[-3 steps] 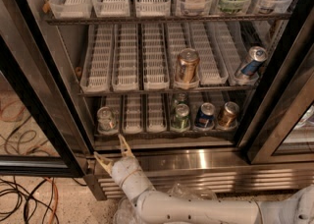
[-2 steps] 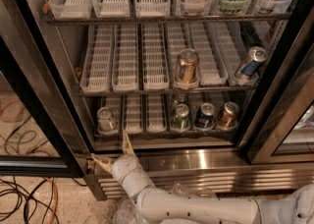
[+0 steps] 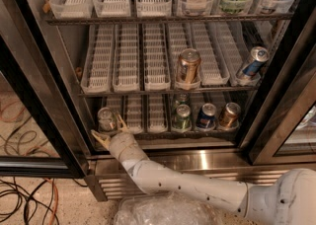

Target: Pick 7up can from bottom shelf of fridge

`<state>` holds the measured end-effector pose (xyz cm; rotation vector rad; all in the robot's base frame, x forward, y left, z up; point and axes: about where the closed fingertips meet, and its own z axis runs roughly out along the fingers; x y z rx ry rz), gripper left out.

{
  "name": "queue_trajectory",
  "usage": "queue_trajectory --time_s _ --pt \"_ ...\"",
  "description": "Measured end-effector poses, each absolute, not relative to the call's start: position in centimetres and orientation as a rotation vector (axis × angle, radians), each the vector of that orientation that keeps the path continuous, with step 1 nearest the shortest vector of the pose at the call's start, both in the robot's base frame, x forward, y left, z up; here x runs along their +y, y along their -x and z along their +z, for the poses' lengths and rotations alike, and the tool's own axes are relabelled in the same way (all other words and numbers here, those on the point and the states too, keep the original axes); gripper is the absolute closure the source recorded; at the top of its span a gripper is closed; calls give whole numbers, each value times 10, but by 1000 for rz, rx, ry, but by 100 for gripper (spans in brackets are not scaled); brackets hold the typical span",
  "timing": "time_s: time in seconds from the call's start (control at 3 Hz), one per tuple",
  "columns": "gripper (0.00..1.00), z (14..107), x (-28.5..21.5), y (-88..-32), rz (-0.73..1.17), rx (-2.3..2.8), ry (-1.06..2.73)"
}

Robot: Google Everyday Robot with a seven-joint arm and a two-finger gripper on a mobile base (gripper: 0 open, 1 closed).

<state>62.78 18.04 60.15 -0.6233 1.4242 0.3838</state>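
The 7up can (image 3: 105, 119) is a pale silver-grey can standing at the left front of the bottom shelf (image 3: 148, 115) of the fridge (image 3: 54, 66). My gripper (image 3: 110, 131) is at the shelf's front edge, right below and in front of the can. Its fingers (image 3: 100, 138) are spread open, one at lower left and one just right of the can's base. The white arm reaches in from the lower right. The can stands on the shelf, not held.
A green can (image 3: 182, 118), a blue can (image 3: 206, 116) and a gold can (image 3: 229, 115) stand on the bottom shelf's right side. A copper can (image 3: 188, 66) and a tilted blue can (image 3: 252, 62) are on the middle shelf. Cables (image 3: 24, 194) lie on the floor at left.
My gripper has moved up and a little left, from below the shelf edge to right at the 7up can's base. The cans have not moved.
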Motion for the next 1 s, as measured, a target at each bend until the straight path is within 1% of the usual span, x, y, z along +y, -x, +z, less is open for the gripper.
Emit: queue_trajectory --time_s 0.33,0.67,1.0 --pt "33 603 185 -634 388 1419 630" --pt "43 603 189 -638 390 1417 635" --pt "62 603 189 -638 390 1417 635"
